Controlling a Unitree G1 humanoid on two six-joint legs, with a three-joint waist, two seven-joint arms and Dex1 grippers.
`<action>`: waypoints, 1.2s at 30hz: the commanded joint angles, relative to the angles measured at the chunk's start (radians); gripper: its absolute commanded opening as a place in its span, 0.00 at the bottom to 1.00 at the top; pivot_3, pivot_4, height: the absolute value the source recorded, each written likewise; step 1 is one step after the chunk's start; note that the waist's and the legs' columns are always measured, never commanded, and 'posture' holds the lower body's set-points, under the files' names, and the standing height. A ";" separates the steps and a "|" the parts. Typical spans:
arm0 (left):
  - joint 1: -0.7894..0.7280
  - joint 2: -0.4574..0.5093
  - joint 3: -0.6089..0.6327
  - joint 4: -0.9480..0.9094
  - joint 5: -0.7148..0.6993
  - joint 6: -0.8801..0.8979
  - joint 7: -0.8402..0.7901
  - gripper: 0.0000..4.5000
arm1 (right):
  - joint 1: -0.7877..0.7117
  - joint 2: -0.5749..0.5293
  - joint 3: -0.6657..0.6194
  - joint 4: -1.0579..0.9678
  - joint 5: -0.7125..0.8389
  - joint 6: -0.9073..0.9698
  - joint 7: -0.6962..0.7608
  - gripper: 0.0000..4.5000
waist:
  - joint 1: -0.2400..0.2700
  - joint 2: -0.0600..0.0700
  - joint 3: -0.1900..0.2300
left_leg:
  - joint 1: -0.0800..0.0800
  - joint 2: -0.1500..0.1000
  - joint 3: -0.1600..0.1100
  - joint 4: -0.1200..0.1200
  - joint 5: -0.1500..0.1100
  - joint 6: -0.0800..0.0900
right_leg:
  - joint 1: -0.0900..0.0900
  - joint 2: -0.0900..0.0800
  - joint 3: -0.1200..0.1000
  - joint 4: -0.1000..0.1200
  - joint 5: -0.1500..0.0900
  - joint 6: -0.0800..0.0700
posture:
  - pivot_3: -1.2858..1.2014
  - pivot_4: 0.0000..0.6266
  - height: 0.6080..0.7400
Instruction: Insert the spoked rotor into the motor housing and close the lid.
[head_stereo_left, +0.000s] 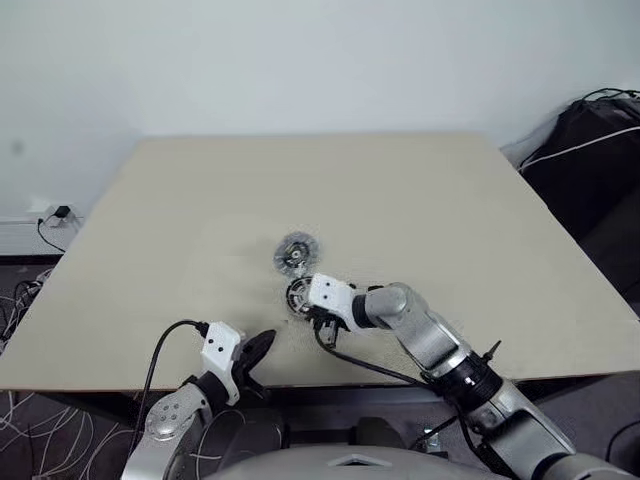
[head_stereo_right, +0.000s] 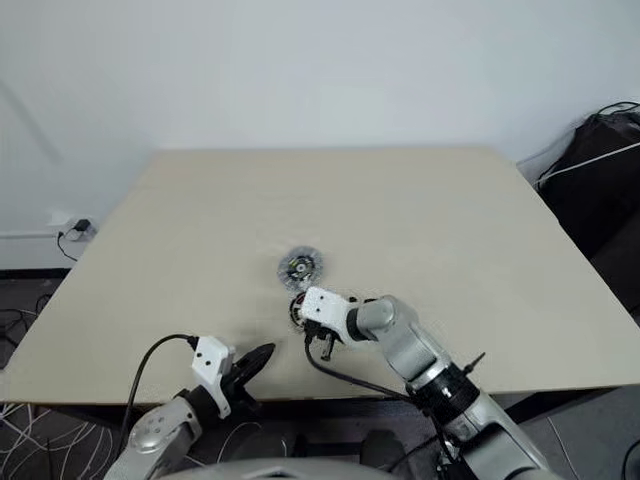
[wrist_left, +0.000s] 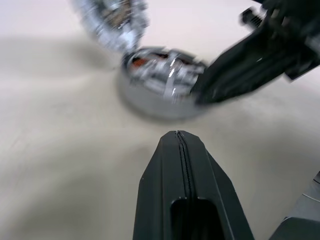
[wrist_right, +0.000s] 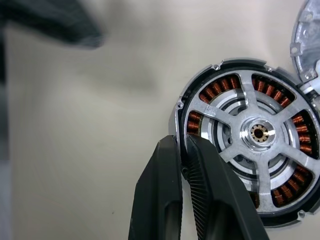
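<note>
The motor housing (wrist_right: 200, 97), a round body with a ring of copper windings, lies near the table's front edge. The spoked rotor (wrist_right: 260, 132) sits in it, silver spokes and hub facing up, windings showing between the spokes. My right gripper (wrist_right: 182, 150) is shut on the rotor's dark rim, one finger outside and one inside. The lid (head_stereo_left: 296, 252), a grey round disc, lies flat just behind the housing and touches it. My left gripper (head_stereo_left: 262, 345) hangs at the front edge, left of the housing (head_stereo_left: 298, 293), shut and holding nothing.
The beige table (head_stereo_left: 200, 220) reaches back to a white wall. A black cable (head_stereo_left: 355, 362) loops from my right wrist over the front edge. A black bag with a white cord (head_stereo_left: 590, 150) stands off the table's right rear corner. Cables lie on the floor at left.
</note>
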 joint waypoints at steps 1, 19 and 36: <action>-0.010 -0.006 -0.008 -0.013 0.001 -0.025 -0.006 0.00 | 0.051 -0.052 -0.067 -0.200 0.031 0.105 -0.018 0.00 | 0.007 0.000 0.000 | -0.001 0.000 0.000 0.000 0.000 0.000 | 0.000 0.000 0.000 0.000 0.000 0.000 | 0.52 0.00 1.00; -0.044 0.005 -0.012 -0.025 -0.006 0.016 -0.018 0.00 | 0.159 0.174 -0.197 -0.423 0.181 0.587 -0.344 0.00 | 0.005 0.000 0.002 | -0.002 0.001 0.001 -0.001 0.000 0.000 | -0.002 -0.003 0.000 -0.001 0.000 0.000 | 0.52 0.00 1.00; -0.027 0.005 -0.010 -0.031 -0.004 0.019 -0.013 0.00 | 0.046 0.396 -0.215 -0.243 0.305 0.399 -0.454 0.57 | -0.026 0.002 0.002 | -0.001 0.001 0.000 -0.002 0.000 0.000 | -0.003 -0.001 0.000 0.001 0.000 0.000 | 0.52 0.00 1.00</action>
